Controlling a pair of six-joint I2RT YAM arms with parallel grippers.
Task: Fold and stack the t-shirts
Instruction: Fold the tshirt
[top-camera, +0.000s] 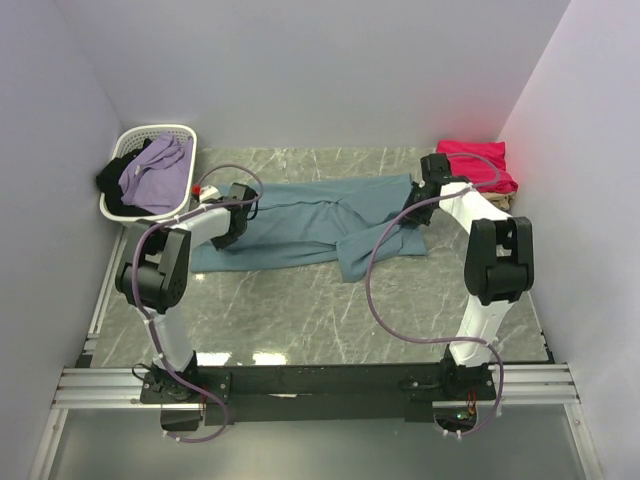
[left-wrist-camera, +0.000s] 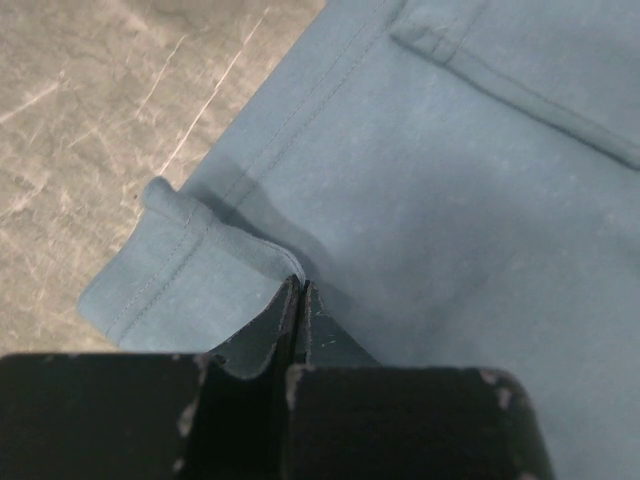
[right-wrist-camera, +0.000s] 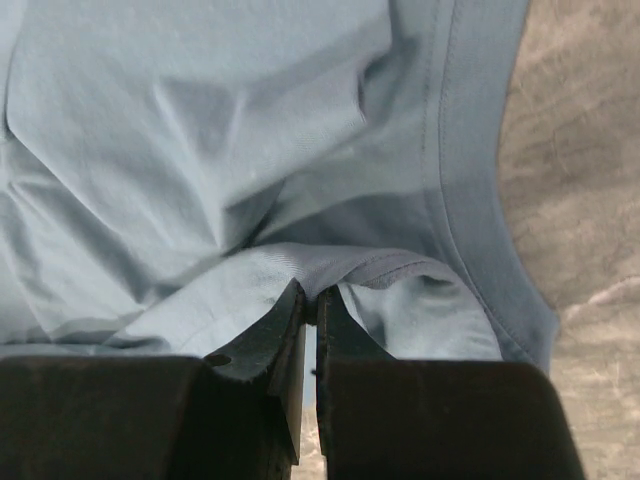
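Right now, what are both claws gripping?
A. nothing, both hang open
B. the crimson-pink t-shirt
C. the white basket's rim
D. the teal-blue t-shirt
D: the wrist views show the left claw and the right claw each shut on a pinched-up fold of the teal-blue t-shirt, which lies spread on the marble table.

The grey marble-patterned table (top-camera: 300, 320) carried a teal-blue t-shirt (top-camera: 310, 225) spread across its middle. A white slatted basket (top-camera: 160, 128) stood at its far left corner. At the far right corner, a beige t-shirt (top-camera: 500, 203) lay under a crimson-pink t-shirt (top-camera: 475, 160)
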